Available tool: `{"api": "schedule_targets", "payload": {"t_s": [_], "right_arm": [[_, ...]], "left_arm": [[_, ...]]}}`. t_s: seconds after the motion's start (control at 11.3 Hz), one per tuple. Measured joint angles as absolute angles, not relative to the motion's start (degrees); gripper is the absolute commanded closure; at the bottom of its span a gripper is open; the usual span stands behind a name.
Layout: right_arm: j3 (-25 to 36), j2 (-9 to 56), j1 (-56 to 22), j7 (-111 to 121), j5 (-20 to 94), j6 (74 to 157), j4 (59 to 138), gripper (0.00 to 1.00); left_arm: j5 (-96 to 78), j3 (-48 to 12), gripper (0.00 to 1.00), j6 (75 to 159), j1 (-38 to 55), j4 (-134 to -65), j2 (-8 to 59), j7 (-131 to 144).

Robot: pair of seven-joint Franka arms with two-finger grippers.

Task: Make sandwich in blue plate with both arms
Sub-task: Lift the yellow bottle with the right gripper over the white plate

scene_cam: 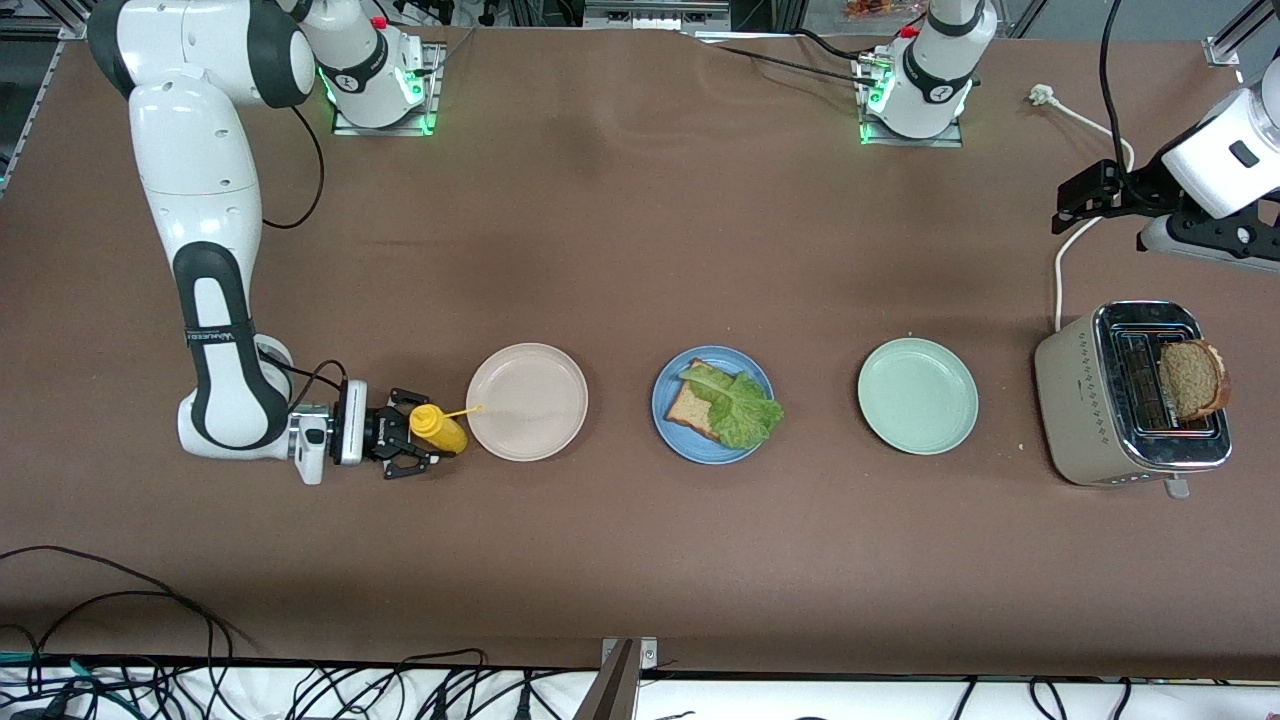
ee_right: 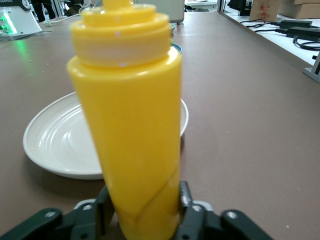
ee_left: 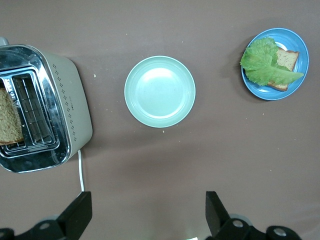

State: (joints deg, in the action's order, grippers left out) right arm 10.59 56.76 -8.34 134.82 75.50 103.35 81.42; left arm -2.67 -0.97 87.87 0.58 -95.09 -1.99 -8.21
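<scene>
The blue plate lies mid-table with one brown bread slice on it and a ruffled lettuce leaf on top. A second bread slice sticks out of the toaster. My right gripper is low at the table, its fingers closing around a yellow squeeze bottle beside the beige plate. My left gripper hangs open and empty, high over the table near the toaster.
A beige-white plate lies toward the right arm's end, right next to the bottle. A mint-green plate lies between the blue plate and the toaster. A white power cord runs from the toaster.
</scene>
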Motion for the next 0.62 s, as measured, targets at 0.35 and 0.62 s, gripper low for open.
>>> {"api": "schedule_targets", "payload": {"t_s": [0.35, 0.62], "right_arm": [[10.6, 56.7, -8.6, 135.2, 75.8, 104.4, 81.3, 1.0], [10.7, 55.3, -9.6, 132.3, 72.5, 107.9, 80.9, 1.0]], "left_arm": [[-2.7, -1.0, 0.0, 87.9, 0.6, -95.1, -2.0, -8.2], [-2.7, -1.0, 0.0, 87.9, 0.6, -95.1, -2.0, -8.2]]}}
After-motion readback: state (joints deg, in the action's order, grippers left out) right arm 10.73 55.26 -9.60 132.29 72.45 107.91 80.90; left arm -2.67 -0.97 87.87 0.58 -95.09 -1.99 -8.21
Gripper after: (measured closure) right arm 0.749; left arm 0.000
